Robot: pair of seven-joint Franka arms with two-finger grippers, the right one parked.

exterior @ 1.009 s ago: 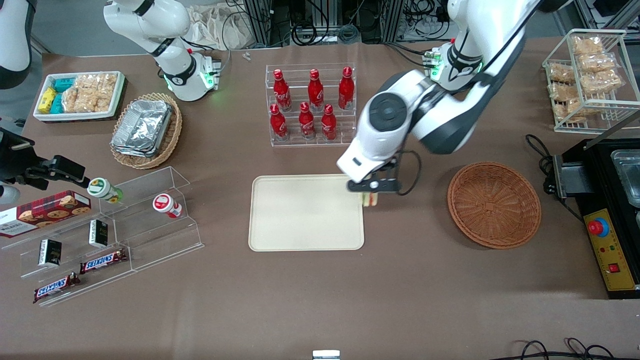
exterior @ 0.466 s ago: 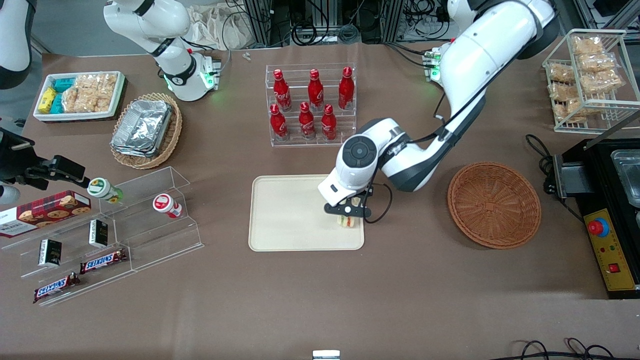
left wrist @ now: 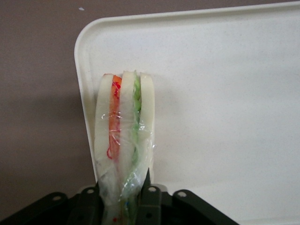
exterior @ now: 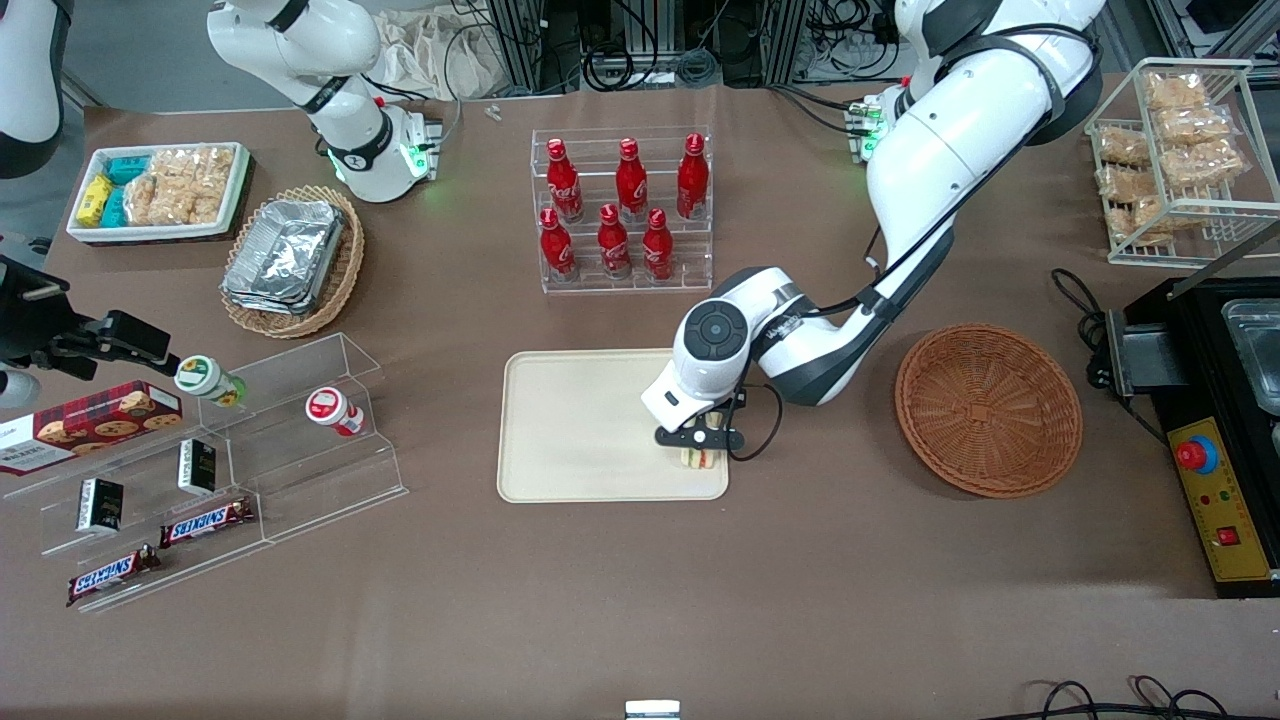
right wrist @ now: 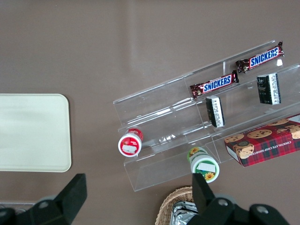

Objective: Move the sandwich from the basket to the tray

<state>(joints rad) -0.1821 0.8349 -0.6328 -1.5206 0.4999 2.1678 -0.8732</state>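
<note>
The sandwich [exterior: 700, 459], a wrapped wedge of white bread with orange and green layers, is held in my left gripper [exterior: 699, 446]. The gripper is shut on it, just above the cream tray [exterior: 580, 430], at the tray's corner nearest the front camera and the reddish-brown basket [exterior: 987, 408]. In the left wrist view the sandwich [left wrist: 123, 131] stands on edge between the black fingers of the gripper [left wrist: 123, 197], just inside the tray's rim [left wrist: 82, 89]. I cannot tell whether it touches the tray. Nothing lies in the basket.
An acrylic rack of red bottles [exterior: 622, 210] stands farther from the front camera than the tray. Clear shelves with snacks [exterior: 230, 450], a tan basket of foil containers [exterior: 292, 258] and a white bin [exterior: 158, 190] lie toward the parked arm's end. A black appliance [exterior: 1220, 400] flanks the basket.
My left gripper has carried the sandwich from the tray's edge to over its corner, nearer the front camera and lower. The arm's elbow swung toward the front camera.
</note>
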